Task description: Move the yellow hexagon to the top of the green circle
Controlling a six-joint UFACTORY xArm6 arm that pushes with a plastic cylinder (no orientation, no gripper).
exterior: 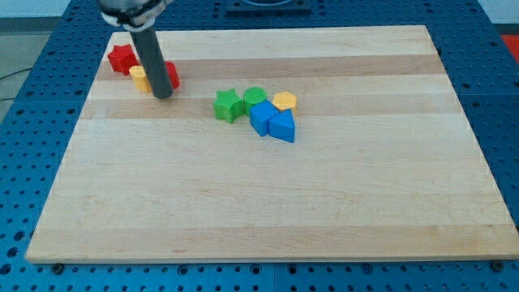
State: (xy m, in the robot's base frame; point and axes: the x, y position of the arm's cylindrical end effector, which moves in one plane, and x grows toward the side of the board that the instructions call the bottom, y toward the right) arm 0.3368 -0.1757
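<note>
**Yellow hexagon: handling and surroundings**

No gripper is fitted; nothing is held. My tip (163,96) stands upper left, well apart from the yellow hexagon (285,100), located right of the green circle (255,96), touching blue blocks. It is judged light, rigid, easily slid; pushing its lower-right face is advised. The wooden bench (268,203) is smooth, with open room above.

1. The board (268,195) is pale wood with visible grain in lengthwise strips, smooth and matt.
2. The blue perforated surface (32,146) around it looks like painted metal.
3. The rod, down to my tip (163,95), is dark with a slight sheen.
4. The yellow hexagon (285,100) and green circle (255,96) look smooth and evenly coloured.
</note>
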